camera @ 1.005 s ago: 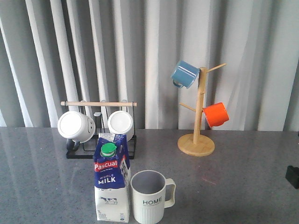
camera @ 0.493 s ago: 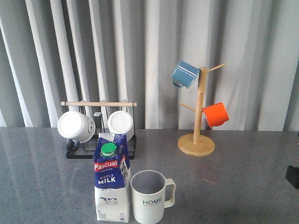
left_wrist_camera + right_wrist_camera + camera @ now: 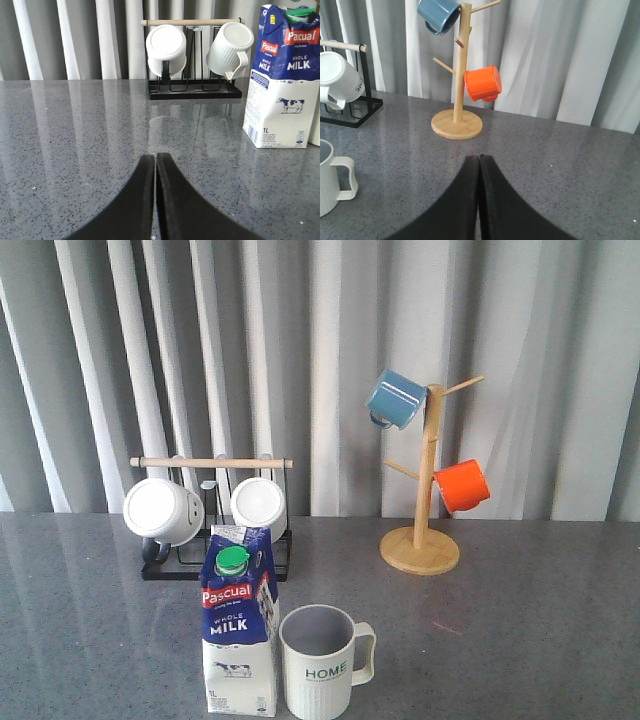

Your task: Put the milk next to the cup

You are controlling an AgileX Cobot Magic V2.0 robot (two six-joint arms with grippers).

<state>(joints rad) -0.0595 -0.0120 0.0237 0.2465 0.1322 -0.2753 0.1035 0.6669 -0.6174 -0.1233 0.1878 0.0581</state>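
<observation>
- the milk (image 3: 239, 630) is standing upright at the near edge of the grey table (image 3: 520, 640), at about 6 o'clock in the front view, green cap showing and "whole milk" lettering facing the camera.
- the cup (image 3: 322, 660) is sitting just beside the milk at its 3 o'clock, upright, handle pointing toward 3 o'clock; whether the two are touching cannot be told.
- the left gripper (image 3: 154, 160) is showing only in the left wrist view, its black fingers pressed together with nothing between them; the milk (image 3: 285, 80) is standing well apart from it, ahead toward 2 o'clock.
- the right gripper (image 3: 479, 161) is also closed on nothing, fingers meeting in a thin seam; the cup (image 3: 330, 175) is sitting well apart from it, toward 9 o'clock.
- a black rack (image 3: 215, 540) with a wooden rail is holding two white mugs (image 3: 163, 510) on their sides at the milk's 12 o'clock.
- a wooden mug tree (image 3: 425, 500) is standing at about 2 o'clock from the cup, carrying a blue mug (image 3: 397, 398) and an orange mug (image 3: 463, 485).
</observation>
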